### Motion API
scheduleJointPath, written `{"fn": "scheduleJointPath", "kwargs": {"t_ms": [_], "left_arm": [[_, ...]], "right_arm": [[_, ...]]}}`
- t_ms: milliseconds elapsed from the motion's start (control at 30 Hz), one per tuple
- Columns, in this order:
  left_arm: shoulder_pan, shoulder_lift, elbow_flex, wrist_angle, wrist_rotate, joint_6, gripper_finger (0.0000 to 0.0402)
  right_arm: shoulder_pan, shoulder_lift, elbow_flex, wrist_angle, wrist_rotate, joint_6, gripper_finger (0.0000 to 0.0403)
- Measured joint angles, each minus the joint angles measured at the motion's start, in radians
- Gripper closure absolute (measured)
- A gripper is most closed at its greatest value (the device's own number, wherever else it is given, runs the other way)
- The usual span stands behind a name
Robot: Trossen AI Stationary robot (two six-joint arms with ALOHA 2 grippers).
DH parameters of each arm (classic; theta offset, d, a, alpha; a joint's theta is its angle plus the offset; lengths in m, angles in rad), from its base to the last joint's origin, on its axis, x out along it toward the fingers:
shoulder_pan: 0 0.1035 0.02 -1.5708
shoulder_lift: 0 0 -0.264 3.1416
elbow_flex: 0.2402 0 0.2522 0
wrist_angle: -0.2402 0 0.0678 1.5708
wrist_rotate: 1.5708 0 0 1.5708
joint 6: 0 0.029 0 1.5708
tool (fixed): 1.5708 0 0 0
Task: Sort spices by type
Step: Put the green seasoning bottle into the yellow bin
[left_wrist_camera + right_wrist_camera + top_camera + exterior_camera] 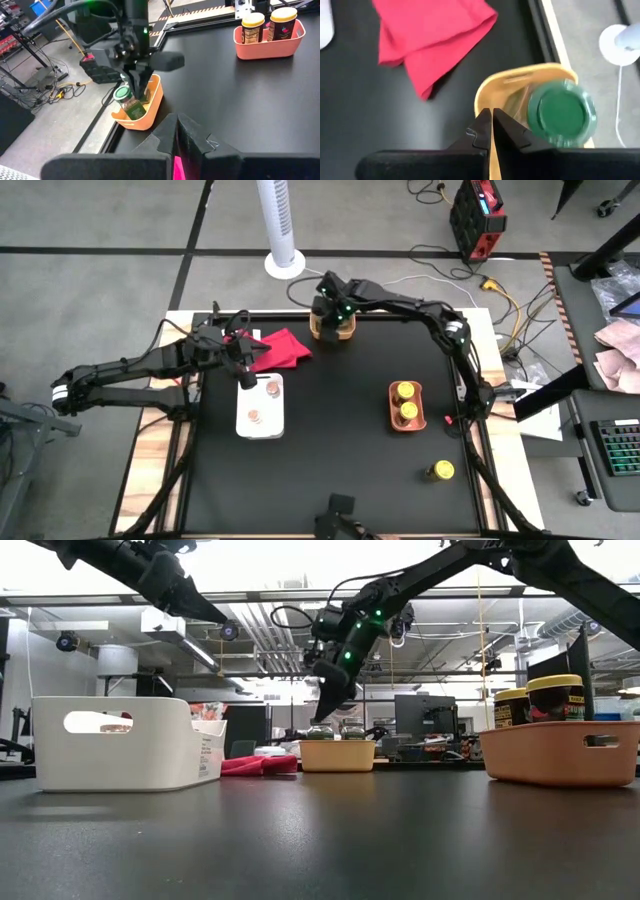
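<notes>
The left gripper [243, 377] hung just above the far-left corner of the white tray [243, 423], jaws pressed together w/ nothing between them. That tray sat at the left side of the black table [330, 450] and held 2 pinkish-brown jars [272, 388], 1 at its far end, the other [255, 417] nearer the middle.

Just far of the tray, a red cloth [281, 348] lay crumpled on the table.

Right of the cloth, at the table's far edge, stood the yellow tray [333, 332]. The right gripper [138, 85] was down over it, jaws shut, pinching nothing; fingertips sat at the tray's rim beside a green-lidded jar [125, 99]. The low view showed 2 green-lidded jars in that tray, the 2nd [352, 727] right beside the 1st.

Further right, mid-table, the orange tray [393, 405] held 2 yellow jars [404, 391], 1 behind the other [408, 411].

A 3rd yellow jar [441, 470] stood on the bare table at the near-right, well apart from the orange tray.
</notes>
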Motion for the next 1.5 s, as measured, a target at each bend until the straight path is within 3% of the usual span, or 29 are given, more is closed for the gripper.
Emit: {"fn": "scheduleJointPath", "kwargs": {"t_ms": [233, 667, 833, 1067, 1200, 1500], "left_arm": [[0.000, 0.000, 0.000, -0.001, 0.000, 0.000, 0.0402], [0.000, 0.000, 0.000, 0.000, 0.000, -0.001, 0.0402], [0.000, 0.000, 0.000, 0.000, 0.000, -0.003, 0.0402], [0.000, 0.000, 0.000, 0.000, 0.000, -0.007, 0.0402], [0.000, 0.000, 0.000, 0.000, 0.000, -0.008, 0.0402], [0.000, 0.000, 0.000, 0.000, 0.000, -0.008, 0.0402]], "right_arm": [[0.016, 0.000, -0.041, 0.116, 0.185, 0.005, 0.0393], [0.015, -0.001, -0.003, 0.196, 0.212, 0.079, 0.0393], [-0.013, -0.011, 0.043, 0.155, 0.360, 0.100, 0.0393], [-0.069, -0.010, 0.011, 0.090, 0.343, 0.121, 0.0394], [-0.080, -0.010, -0.025, 0.093, 0.254, 0.125, 0.0394], [-0.057, -0.010, -0.047, 0.105, 0.248, 0.122, 0.0394]]}}
